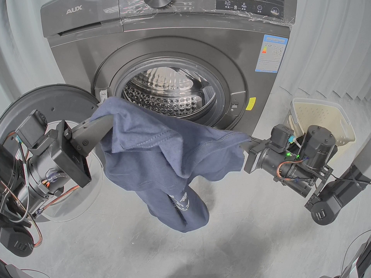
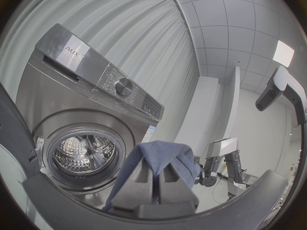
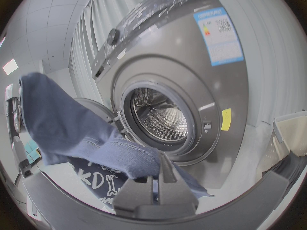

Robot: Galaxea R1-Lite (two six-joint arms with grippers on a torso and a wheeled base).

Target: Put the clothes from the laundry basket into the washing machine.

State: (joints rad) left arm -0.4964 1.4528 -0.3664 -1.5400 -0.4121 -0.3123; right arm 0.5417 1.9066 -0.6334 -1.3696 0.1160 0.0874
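Observation:
A blue-grey T-shirt (image 1: 162,151) hangs stretched between my two grippers in front of the washing machine (image 1: 166,55), just below its open drum (image 1: 170,87). My left gripper (image 1: 104,122) is shut on the shirt's left end, seen with cloth (image 2: 166,157) draped over its fingers (image 2: 137,186). My right gripper (image 1: 247,143) is shut on the shirt's right edge, where the fabric (image 3: 96,144) is pinched between its fingers (image 3: 172,179). The shirt's middle sags toward the floor with a white print (image 1: 179,202) showing. The laundry basket (image 1: 332,116) stands at the right beside the machine.
The machine's round door (image 1: 50,105) stands swung open to the left, behind my left arm. Grey curtains (image 1: 332,39) hang behind and beside the machine. Bare grey floor (image 1: 232,232) lies below the shirt.

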